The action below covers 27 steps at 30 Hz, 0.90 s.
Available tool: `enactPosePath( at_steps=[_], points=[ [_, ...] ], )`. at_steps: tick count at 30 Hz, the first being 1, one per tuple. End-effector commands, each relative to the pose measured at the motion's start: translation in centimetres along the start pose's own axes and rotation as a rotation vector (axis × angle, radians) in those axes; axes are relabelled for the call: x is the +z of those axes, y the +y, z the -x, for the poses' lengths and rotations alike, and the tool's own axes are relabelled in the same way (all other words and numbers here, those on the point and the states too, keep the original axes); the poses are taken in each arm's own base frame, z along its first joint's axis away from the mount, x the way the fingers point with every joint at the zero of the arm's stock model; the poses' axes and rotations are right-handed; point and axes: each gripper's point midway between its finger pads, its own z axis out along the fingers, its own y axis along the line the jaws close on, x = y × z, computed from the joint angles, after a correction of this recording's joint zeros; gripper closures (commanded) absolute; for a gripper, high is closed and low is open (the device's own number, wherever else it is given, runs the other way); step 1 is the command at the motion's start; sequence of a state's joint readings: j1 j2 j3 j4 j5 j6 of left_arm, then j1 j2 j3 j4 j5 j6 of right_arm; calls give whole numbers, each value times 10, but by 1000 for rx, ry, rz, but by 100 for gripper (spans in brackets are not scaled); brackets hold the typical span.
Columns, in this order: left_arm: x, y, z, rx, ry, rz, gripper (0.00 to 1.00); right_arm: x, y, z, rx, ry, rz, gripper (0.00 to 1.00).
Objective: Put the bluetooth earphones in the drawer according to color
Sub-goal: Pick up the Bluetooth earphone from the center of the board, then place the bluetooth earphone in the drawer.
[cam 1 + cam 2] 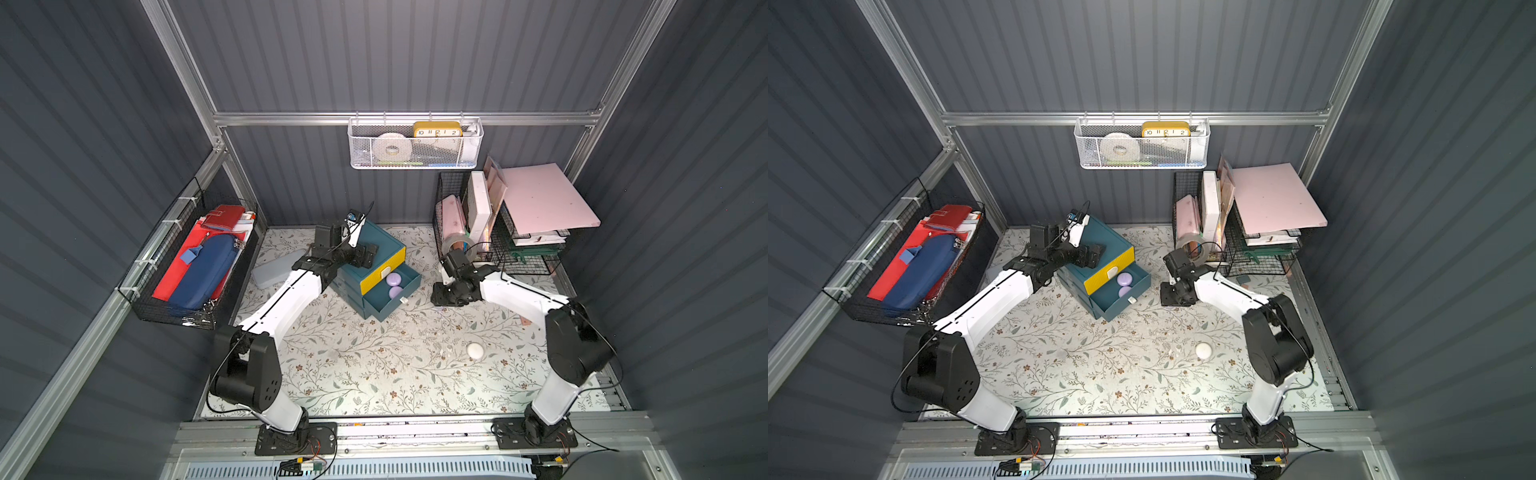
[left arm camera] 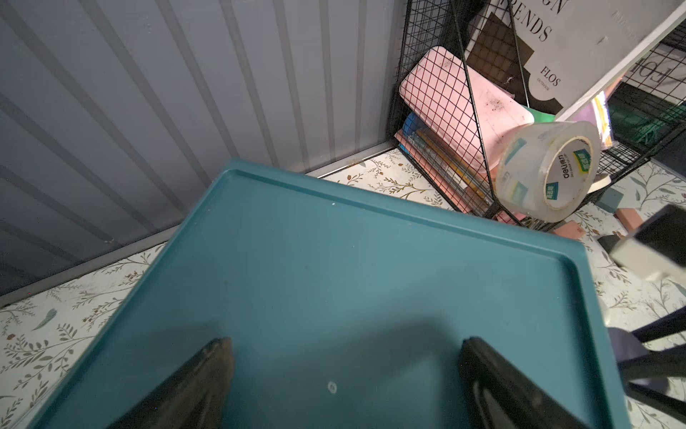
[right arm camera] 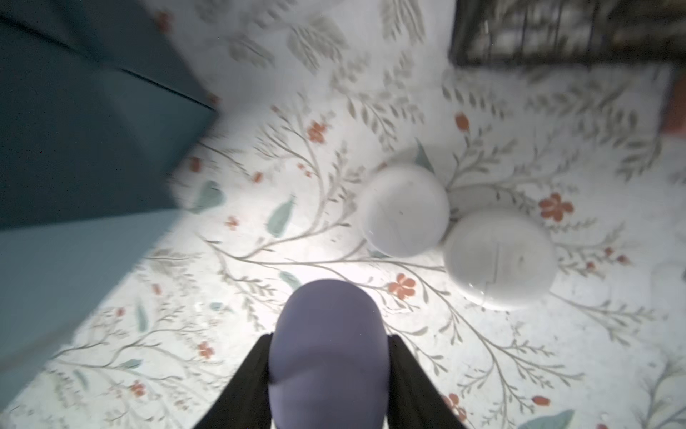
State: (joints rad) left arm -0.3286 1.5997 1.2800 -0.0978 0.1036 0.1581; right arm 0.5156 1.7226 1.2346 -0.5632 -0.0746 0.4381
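Earphone case (image 3: 328,315), lilac, clamped in right gripper (image 3: 330,338) — open teal drawer (image 1: 395,308) near.

Table (image 1: 374,386) brightly lit, walls (image 1: 83,124) dim; right wrist view blurred

The drawer cabinet (image 1: 376,245) stands toward the back of the table (image 1: 353,374). Its middle drawer (image 1: 384,309) is pulled out frontward, and two earphone cases (image 1: 393,279) lie in it, one behind the other. The left gripper (image 2: 345,371) sits over the cabinet's top. Just right of the cabinet hangs the right gripper (image 3: 330,338), with a held case (image 3: 326,367) between its fingers. A touching pair of cases (image 3: 404,210) lies on the table, seemingly also right of the cabinet. A lone case (image 1: 475,350) lies front-right, well apart. An oblong case (image 1: 276,268) lies just left, and a wire rack (image 1: 498,249) stands right-behind.
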Motion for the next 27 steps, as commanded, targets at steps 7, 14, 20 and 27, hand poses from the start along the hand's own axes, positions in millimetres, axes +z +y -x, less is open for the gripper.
enactPosePath(
  at_steps=[7,14,20,27],
  points=[
    [9,-17,-73,-33,249,-52,1,-63,82,59,-202,-335,180,100],
    [10,-16,-73,-33,250,-50,1,-65,102,71,-220,-373,255,100],
    [9,-15,-73,-31,249,-45,1,-46,114,74,-206,-319,274,100],
    [10,-15,-75,-28,255,-44,1,-35,121,77,-209,-311,274,100]
  ],
)
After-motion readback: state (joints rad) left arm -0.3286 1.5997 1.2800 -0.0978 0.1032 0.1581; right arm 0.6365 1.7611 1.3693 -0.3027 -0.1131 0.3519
